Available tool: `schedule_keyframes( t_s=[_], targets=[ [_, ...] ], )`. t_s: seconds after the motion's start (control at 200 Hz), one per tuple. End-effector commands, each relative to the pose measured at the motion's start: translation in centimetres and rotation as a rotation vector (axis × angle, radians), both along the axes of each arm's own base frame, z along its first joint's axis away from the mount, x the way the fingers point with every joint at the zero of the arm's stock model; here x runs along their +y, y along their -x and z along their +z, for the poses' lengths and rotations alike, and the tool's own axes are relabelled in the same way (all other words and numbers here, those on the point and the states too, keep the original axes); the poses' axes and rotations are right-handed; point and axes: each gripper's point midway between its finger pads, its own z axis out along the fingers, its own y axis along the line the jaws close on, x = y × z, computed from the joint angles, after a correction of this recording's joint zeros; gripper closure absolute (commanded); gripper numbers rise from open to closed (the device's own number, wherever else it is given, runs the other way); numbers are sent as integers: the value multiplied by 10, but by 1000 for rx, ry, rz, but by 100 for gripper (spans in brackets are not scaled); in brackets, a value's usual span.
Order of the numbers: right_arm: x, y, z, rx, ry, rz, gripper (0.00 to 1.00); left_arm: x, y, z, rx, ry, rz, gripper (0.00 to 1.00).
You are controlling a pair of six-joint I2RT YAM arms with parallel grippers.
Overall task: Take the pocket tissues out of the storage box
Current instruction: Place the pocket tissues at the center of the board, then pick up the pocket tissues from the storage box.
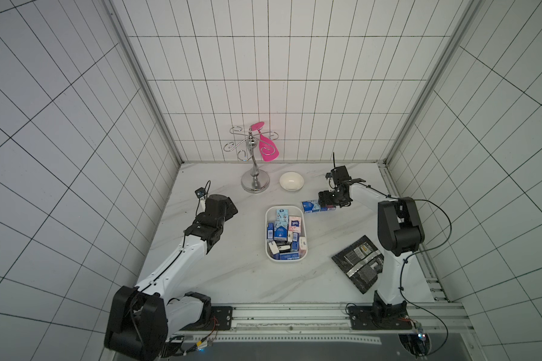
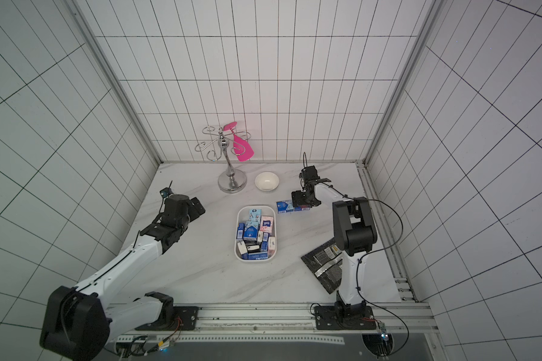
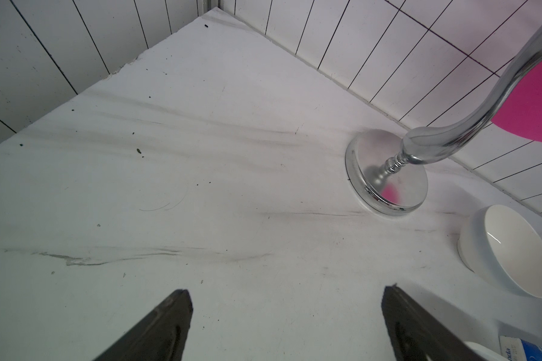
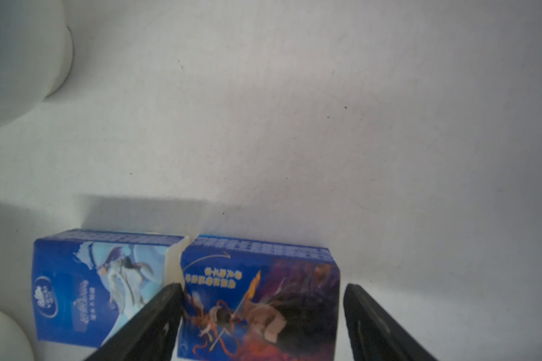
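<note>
**Two packets out, the rest in the box**

Top view: the storage box sits mid-scene, full of pocket tissues; two packets lie just far-right of it, under the right gripper. Left wrist view: the left gripper is spread wide, holding nothing. Right wrist view: the right gripper is spread wide around the dark packet.

Both top views look down from high over the front rail, sharing the whole desk. The left wrist camera faces low across the desk toward a back corner; the right wrist camera hangs close over two pocket tissues.
</note>
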Motion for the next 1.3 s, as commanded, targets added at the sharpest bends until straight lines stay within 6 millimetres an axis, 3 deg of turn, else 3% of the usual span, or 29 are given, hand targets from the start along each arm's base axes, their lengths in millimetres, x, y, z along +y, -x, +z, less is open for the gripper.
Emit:
schedule_keyframes(
  t_s=[0.0,0.1,0.23,0.435,0.625,0.76,1.0,1.135,1.294],
  targets=[
    [-2,4,36,-86,29,-9,14,-1,-2,2,-14,-1,-8,2],
    [8,13,66,-153,55,15,13,-4,-3,1,-10,-1,-21,2],
    [47,43,88,-201,66,109,12,-8,-4,0,-10,-12,-30,2],
    [128,105,105,-228,-61,286,14,-9,-5,-1,-4,-23,-31,2],
    [179,154,115,-231,-127,380,19,9,-2,-1,-2,-65,52,1],
    [205,182,110,-226,-131,440,24,7,-2,-1,-6,-45,42,1],
    [236,205,89,-193,-127,504,36,10,-2,1,-8,-51,59,1],
    [243,204,77,-177,-106,491,44,11,0,4,-15,-53,62,1],
    [246,198,68,-176,-85,471,45,11,1,8,-29,-50,61,1]
  ],
)
